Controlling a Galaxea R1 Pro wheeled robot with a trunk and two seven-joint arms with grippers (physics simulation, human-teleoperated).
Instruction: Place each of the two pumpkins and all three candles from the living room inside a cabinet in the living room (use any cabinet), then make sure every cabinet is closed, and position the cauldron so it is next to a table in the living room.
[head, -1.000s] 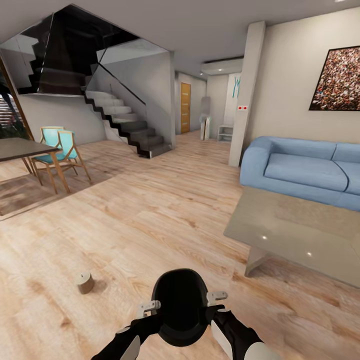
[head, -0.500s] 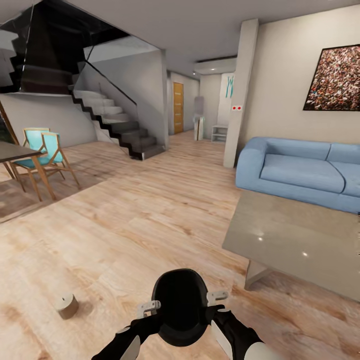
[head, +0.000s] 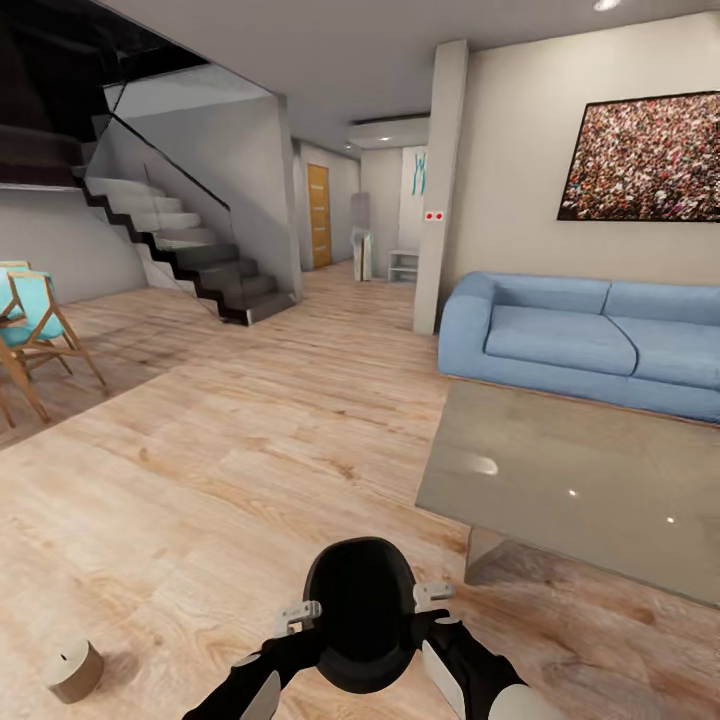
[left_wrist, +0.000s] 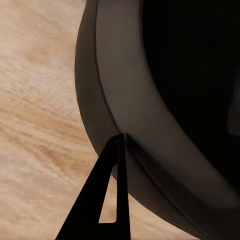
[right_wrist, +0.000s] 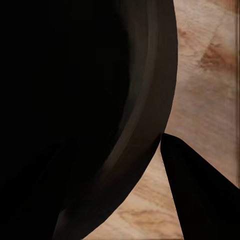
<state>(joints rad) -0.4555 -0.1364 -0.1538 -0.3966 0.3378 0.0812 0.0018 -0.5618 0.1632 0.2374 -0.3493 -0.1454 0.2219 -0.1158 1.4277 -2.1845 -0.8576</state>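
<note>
Between the two arms, low in the head view, the black cauldron (head: 358, 612) is being carried, the left gripper (head: 298, 615) and the right gripper (head: 434, 598) pressing on opposite sides of its rim. Each wrist view is showing one dark finger against the cauldron's curved wall, so both sets of jaws are looking clamped on it. Compared with a second ago, the whole view is swinging: the blue sofa (head: 560, 340) and the glass-topped coffee table (head: 570, 480) are sliding leftward in the picture, and the staircase (head: 180, 250) with the teal chair (head: 35, 320) is drifting out past the edge. That reads as the robot turning toward the coffee table, not the furniture moving. A small tan candle (head: 72, 670) is lying on the wood floor (head: 250, 470), left of the cauldron, nearer the corner than before. Judging by this, the cauldron is nearing its place beside the table.
</note>
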